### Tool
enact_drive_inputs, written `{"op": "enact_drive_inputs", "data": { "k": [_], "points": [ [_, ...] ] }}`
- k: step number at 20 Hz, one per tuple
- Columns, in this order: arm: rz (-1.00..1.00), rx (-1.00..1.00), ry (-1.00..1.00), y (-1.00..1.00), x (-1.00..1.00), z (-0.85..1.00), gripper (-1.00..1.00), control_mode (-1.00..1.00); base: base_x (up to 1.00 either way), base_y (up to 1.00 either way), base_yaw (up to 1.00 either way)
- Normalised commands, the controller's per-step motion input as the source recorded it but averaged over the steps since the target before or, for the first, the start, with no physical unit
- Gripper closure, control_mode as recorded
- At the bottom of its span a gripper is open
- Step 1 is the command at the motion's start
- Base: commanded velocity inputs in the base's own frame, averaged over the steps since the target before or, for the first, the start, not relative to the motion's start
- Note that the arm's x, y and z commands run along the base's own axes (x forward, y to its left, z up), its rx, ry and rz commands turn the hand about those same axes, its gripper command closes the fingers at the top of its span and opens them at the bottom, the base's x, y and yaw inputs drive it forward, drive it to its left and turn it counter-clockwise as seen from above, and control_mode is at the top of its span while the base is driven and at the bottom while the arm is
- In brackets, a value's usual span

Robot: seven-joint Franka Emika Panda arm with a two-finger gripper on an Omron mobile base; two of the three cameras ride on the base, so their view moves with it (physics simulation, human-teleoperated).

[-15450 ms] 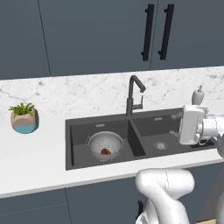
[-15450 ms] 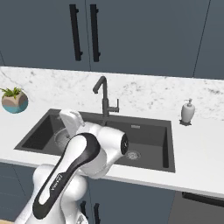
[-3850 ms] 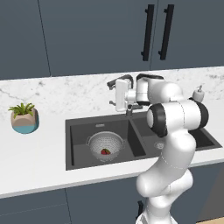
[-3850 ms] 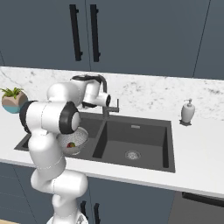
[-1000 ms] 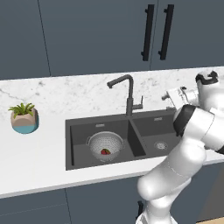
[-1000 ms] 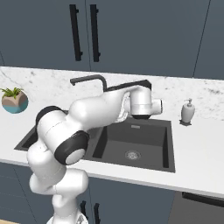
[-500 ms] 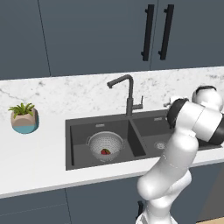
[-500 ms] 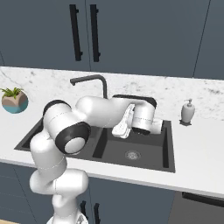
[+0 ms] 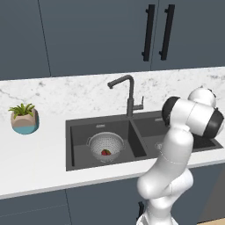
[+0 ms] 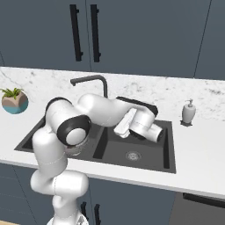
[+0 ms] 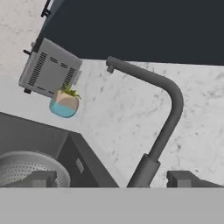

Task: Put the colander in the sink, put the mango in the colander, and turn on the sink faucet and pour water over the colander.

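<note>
The silver colander (image 9: pixel 106 145) sits in the left basin of the dark sink (image 9: pixel 78 147), with the reddish mango (image 9: pixel 106 152) inside it. The sink faucet (image 9: pixel 129 94) rises behind the divider, its spout bent left over the colander's basin. No water shows. My gripper (image 10: pixel 120 131) hangs low over the right basin, pointing left at the faucet's post. In the hand view the gripper (image 11: pixel 113 179) is open, nothing between its fingertips (image 11: pixel 41 178), with the faucet (image 11: pixel 168 116) straight ahead and the colander rim (image 11: pixel 30 166) at lower left.
A potted plant (image 9: pixel 24 119) stands on the marble counter to the left of the sink. A white soap dispenser (image 10: pixel 189 112) is at the right behind the sink (image 10: pixel 151 151). A toaster (image 11: pixel 50 68) sits beyond the plant. Dark cabinets hang above.
My arm left the faucet, swung right above the counter, then dropped low over the right basin. The spout has turned left over the colander. The gripper stayed open.
</note>
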Motion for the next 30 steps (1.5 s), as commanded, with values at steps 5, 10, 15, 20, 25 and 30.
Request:
{"op": "enact_drive_inputs", "data": {
  "k": [5,10,15,20,25,30],
  "points": [
    [-0.19,0.03,0.0,-0.02,0.61,-0.2,-1.0,-1.0,0.0,0.0,0.0],
    [-0.08,0.0,0.0,-0.02,0.62,-0.08,-1.0,-1.0,0.0,0.0,0.0],
    [0.0,0.04,0.0,-0.1,0.47,-0.03,-1.0,-1.0,0.0,0.0,0.0],
    [-0.01,0.05,0.0,0.01,0.42,-0.15,-1.0,-1.0,0.0,0.0,0.0],
    [-0.05,0.07,0.0,0.17,0.38,-0.18,-1.0,-1.0,0.0,0.0,0.0],
    [-0.07,0.06,0.0,0.04,0.47,-0.05,-1.0,-1.0,0.0,0.0,0.0]
  ]
}}
